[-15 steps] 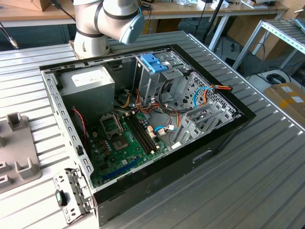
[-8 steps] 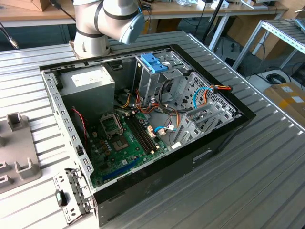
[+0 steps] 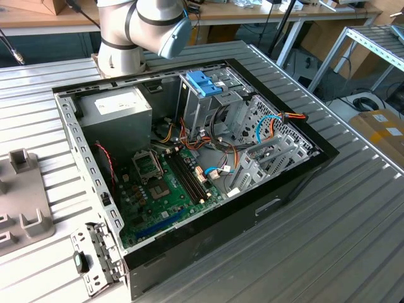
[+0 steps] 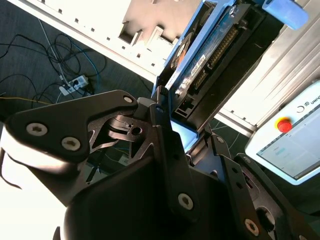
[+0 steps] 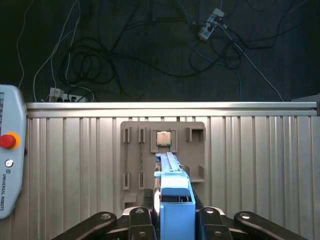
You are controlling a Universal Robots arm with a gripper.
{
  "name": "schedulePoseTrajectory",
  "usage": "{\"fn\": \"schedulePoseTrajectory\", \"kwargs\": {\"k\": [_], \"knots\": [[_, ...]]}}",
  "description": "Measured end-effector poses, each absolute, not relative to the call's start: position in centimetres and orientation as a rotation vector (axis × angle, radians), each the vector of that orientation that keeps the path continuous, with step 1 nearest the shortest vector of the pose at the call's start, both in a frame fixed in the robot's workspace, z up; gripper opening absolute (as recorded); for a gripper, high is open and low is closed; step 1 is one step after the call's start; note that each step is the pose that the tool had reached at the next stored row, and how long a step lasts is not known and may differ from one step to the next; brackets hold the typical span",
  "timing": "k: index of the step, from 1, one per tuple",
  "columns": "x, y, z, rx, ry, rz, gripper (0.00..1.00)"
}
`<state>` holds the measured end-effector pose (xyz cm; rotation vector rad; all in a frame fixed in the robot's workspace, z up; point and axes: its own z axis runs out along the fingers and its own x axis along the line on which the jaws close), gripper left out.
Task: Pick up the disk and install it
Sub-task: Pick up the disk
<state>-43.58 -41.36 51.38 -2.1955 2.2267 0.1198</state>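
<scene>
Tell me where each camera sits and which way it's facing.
Exterior view: off the arm, above the table, looking down into the open computer case; the arm shows behind the case.
First wrist view: on the wrist, looking past the gripper and the disk it clamps to a grey holder plate.
Second wrist view: on the wrist, close behind the gripper, looking along the disk.
Both wrist views share gripper, disk, pendant and floor.

Looks like a robotics lab: ribbed aluminium table (image 3: 353, 208), opened computer case (image 3: 303, 183), teach pendant (image 5: 10, 165), loose cables (image 5: 100, 65) and power strip (image 5: 210, 24) on dark floor (image 5: 300, 60), wooden workbenches (image 3: 246, 11).
</scene>
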Motion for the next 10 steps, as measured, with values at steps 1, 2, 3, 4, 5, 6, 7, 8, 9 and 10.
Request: {"fn": "schedulePoseTrajectory", "kwargs": {"k": [1,2,3,4,5,6,7,8,9,10], "knots": [[-43.56,-41.36,51.38,-2.196,2.227,0.12,0.37],[-43.54,-41.36,51.39,-2.196,2.227,0.12,0.37],[-43.52,-41.36,51.39,-2.196,2.227,0.12,0.37],[-43.51,-41.36,51.39,-2.196,2.227,0.12,0.37],[-43.48,-41.36,51.38,-2.196,2.227,0.12,0.37],[-43.42,-41.36,51.38,-2.196,2.227,0.12,0.37],[-43.39,-41.36,51.39,-2.196,2.227,0.12,0.37],[-43.37,-41.36,51.38,-2.196,2.227,0.12,0.37],[-43.34,-41.36,51.38,-2.196,2.227,0.12,0.37],[-43.29,-41.36,51.39,-2.196,2.227,0.12,0.37]]}}
